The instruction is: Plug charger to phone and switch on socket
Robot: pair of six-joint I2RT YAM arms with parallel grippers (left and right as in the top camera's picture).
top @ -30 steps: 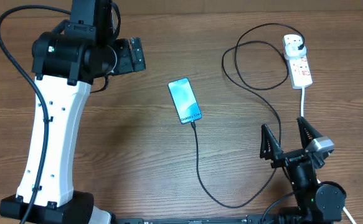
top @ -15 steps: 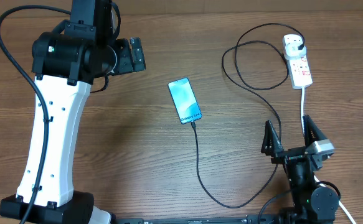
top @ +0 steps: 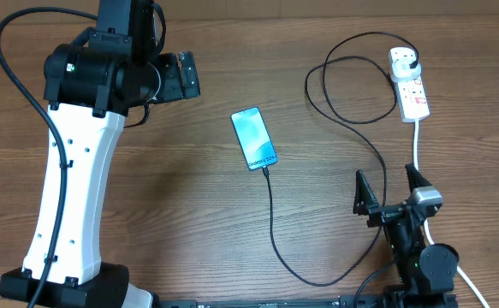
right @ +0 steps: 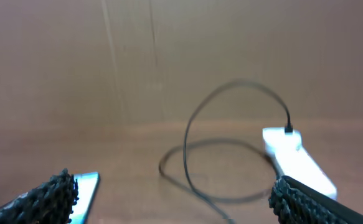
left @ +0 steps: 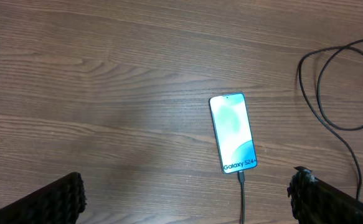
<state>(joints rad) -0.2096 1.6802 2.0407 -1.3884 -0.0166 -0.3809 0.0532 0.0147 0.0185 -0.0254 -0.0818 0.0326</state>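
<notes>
Both claws gape wide, nothing in them; left gripper (left: 187, 186) hangs up-left of the phone (top: 254, 139), which lies flat in the middle with the charger (top: 270, 218) tip looking seated at its lower short edge. The socket (top: 409, 85) sits far right, charger's other end stuck in its top, and the right gripper (top: 386, 175) is nearest. I'd guess that strip is light and skids; so push straight down on its face with one fingertip, no grabbing. Cable's thin and limp; its loop and the white cord (top: 416, 141) lie right across the approach.
</notes>
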